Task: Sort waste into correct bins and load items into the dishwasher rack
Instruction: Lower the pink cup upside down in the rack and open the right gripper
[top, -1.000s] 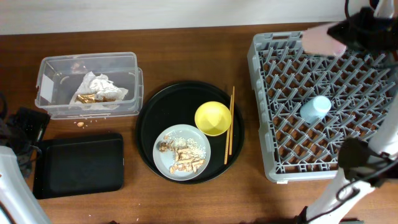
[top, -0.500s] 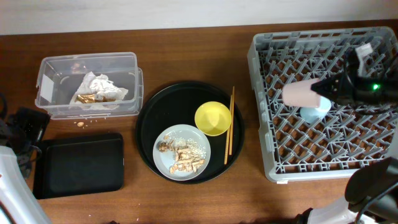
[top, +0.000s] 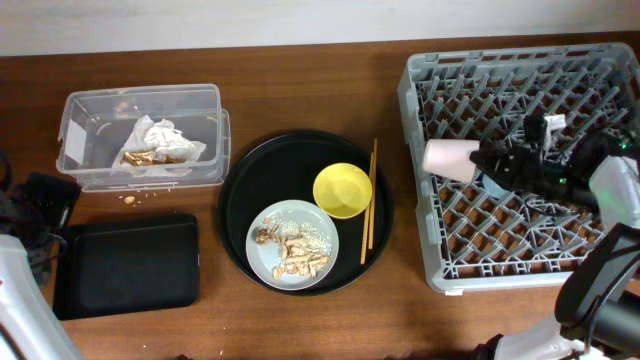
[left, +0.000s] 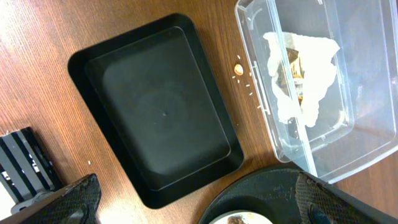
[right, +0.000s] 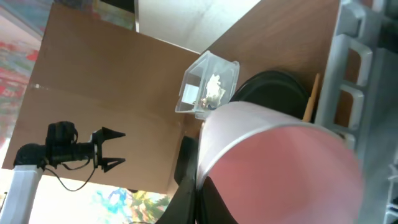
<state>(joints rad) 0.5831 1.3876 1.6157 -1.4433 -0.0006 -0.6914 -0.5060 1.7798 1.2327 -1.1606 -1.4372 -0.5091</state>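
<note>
- We see the right arm reaching in low from the right, stretched across the large square grey plastic dishwasher rack (top: 416, 230).
- Right gripper (top: 480, 160) is clenched on the small pink cup (top: 445, 158).
- The cup is tipped sideways over the rack's left part; we cannot tell if it touches the pegs.
- Left gripper (left: 199, 198) is splayed wide and holds nothing, above the shallow black rectangular tray (left: 161, 112).
</note>
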